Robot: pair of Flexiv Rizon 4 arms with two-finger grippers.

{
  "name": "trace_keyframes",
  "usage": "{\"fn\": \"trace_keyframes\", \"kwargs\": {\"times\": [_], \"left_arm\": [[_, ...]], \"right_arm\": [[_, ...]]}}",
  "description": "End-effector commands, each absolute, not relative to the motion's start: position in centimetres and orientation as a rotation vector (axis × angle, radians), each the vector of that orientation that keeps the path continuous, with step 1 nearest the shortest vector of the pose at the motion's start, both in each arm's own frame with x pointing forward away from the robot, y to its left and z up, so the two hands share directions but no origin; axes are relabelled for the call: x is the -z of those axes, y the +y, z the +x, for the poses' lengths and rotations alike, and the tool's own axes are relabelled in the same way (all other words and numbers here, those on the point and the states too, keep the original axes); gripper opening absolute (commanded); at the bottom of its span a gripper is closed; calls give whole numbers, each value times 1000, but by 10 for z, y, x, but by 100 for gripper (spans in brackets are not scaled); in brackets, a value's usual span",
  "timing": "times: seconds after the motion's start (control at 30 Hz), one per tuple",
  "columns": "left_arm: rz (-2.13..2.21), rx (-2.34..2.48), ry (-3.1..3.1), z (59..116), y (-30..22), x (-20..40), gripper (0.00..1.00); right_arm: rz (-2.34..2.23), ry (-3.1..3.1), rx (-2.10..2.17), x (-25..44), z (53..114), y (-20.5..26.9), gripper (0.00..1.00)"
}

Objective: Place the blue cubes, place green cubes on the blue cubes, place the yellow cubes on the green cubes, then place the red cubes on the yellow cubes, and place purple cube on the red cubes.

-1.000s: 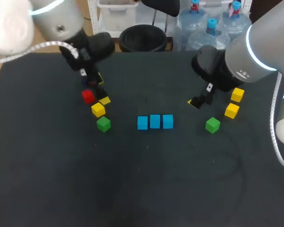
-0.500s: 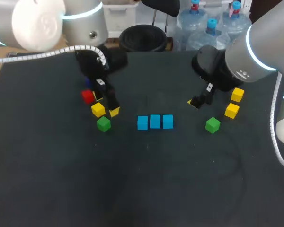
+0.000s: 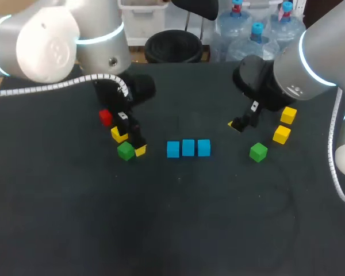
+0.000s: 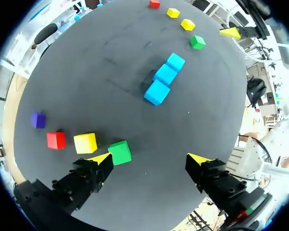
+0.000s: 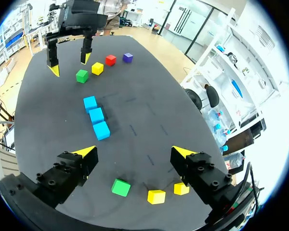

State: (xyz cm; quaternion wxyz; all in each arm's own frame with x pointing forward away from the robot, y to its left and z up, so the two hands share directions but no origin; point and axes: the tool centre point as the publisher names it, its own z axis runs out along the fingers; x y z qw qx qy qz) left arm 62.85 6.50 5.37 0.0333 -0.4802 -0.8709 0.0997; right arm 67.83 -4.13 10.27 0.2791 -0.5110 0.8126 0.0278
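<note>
Noted at the left of the counter: a purple cube, a red cube, a yellow cube and a green cube, in a loose line, each lying singly, none stacked. Found low over the green end of that line: the left hand, fingers wide apart, gripping nothing, one yellow tip just beside the green cube; contact cannot be confirmed. At centre: three blue cubes in a close row, side by side on the counter, nothing on top of them. Judged as the first step complete. At right: the right hand above the counter, fingers apart, empty. Near it: a second green cube and two further yellow cubes, all lying singly, well apart from the blue row. Seen past those yellows, in the left wrist view only: a second red cube. Assessment: base layer done; green, yellow, red and purple layers all outstanding. Next in order, going by the task: a green cube onto the blue row, with the left hand judged best placed for it.
</note>
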Motion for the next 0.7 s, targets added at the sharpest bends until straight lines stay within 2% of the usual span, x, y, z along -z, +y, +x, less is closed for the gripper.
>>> {"fn": "trace_keyframes", "kwargs": {"times": [0.03,0.7], "left_arm": [[-1451,-301,-2706,625,71,-50,100],[-1337,-299,-2794,620,76,-31,100]], "right_arm": [[-1361,2176,-64,-102,675,-41,100],[-1361,2176,-64,-102,675,-41,100]]}}
